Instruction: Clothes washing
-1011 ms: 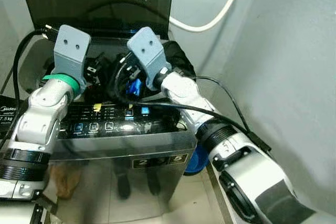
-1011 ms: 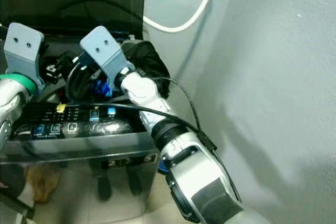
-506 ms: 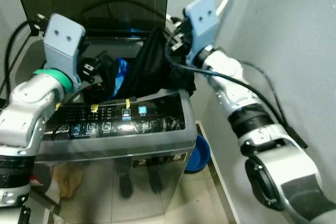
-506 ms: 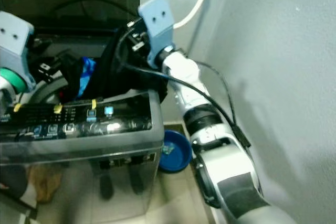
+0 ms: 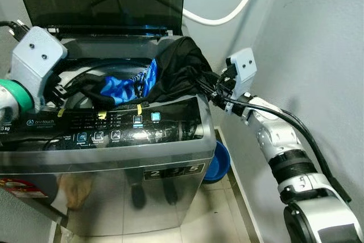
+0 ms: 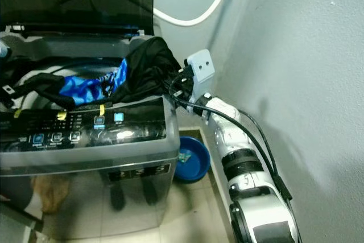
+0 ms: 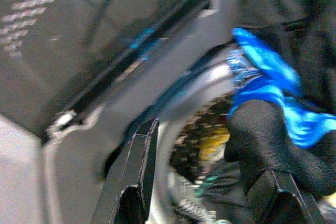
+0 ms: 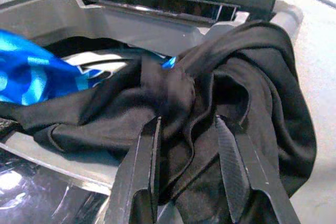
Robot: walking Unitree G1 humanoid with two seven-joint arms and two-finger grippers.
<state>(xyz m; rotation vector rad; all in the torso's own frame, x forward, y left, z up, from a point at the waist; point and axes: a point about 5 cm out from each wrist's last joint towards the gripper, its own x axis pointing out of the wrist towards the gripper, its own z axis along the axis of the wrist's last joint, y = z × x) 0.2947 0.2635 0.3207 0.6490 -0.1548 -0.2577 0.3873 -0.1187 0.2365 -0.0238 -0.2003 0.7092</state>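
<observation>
Grey-blue plaster walls (image 5: 318,38) fill right side and upper centre, white hose (image 5: 224,18) looping across. Pale tiled floor (image 5: 205,214) at bottom, blue basin (image 5: 219,163) lower centre-right.

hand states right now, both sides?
Left hand: open, holding nothing, at the washer drum's left edge.
Right hand: open, fingers astride a fold of the black garment at the washer's right rim.

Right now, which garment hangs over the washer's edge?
The black garment, draped over the right rim by the right jaws; the blue one lies inside the drum.
</observation>
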